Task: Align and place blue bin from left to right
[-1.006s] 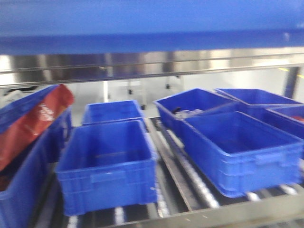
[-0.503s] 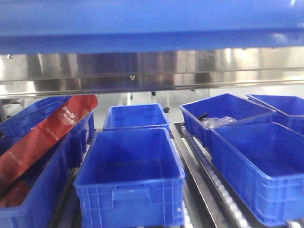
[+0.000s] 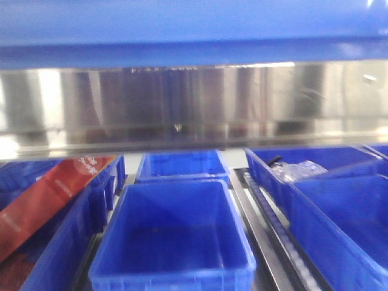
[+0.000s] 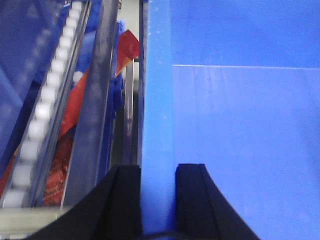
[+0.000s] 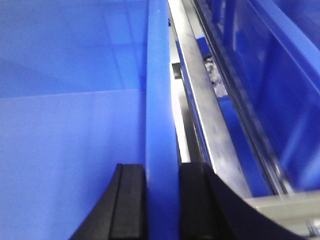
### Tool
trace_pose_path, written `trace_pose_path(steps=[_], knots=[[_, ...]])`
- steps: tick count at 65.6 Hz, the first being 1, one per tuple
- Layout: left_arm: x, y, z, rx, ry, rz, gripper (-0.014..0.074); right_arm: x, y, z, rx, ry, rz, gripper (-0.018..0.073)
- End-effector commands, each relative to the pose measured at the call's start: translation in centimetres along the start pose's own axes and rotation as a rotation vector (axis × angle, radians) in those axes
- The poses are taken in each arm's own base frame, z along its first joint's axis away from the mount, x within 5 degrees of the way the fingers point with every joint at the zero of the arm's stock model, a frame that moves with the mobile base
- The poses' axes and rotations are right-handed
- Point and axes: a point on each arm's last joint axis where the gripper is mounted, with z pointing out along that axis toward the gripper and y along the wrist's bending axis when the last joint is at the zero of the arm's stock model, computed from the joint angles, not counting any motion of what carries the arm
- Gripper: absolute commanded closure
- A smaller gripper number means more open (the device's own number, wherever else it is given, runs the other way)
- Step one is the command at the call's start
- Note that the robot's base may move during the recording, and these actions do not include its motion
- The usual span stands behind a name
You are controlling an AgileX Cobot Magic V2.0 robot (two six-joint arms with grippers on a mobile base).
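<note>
The blue bin [image 3: 194, 27] fills the top of the front view as a wide blue band, held up in front of the camera. In the left wrist view, my left gripper [image 4: 157, 167] is shut on the bin's left wall [image 4: 157, 100], one black finger on each side of the rim. My right gripper [image 5: 162, 167] is shut on the bin's right wall [image 5: 161, 100] in the same way. The bin's smooth inner floor shows in both wrist views.
A steel shelf rail [image 3: 194, 103] runs across just under the held bin. Below it, on roller tracks, stand an empty blue bin [image 3: 176, 236], another behind it [image 3: 180, 165], bins at right [image 3: 339, 218] with a clear bag [image 3: 297, 170], and a left bin holding a red packet [image 3: 48, 194].
The steel rail has grown much taller in the front view, and the bins below have slid lower and closer. Both grippers keep hold of the bin.
</note>
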Motion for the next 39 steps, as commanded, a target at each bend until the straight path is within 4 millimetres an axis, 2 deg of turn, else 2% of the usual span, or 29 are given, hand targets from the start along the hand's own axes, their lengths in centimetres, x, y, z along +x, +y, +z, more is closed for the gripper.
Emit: trace_pose_path(steps=[1,39], knots=[[-0.82,-0.96,-0.56,0.116,-0.071,-0.013,0.0707,-1.6,1.74,-0.66,-0.193,-0.152,0.002,0.0638],[-0.82,-0.96,-0.56,0.116,-0.071,-0.013,0.0707,-1.77,1.98,-0.74,-0.221,-0.171,0.002,0.0638]])
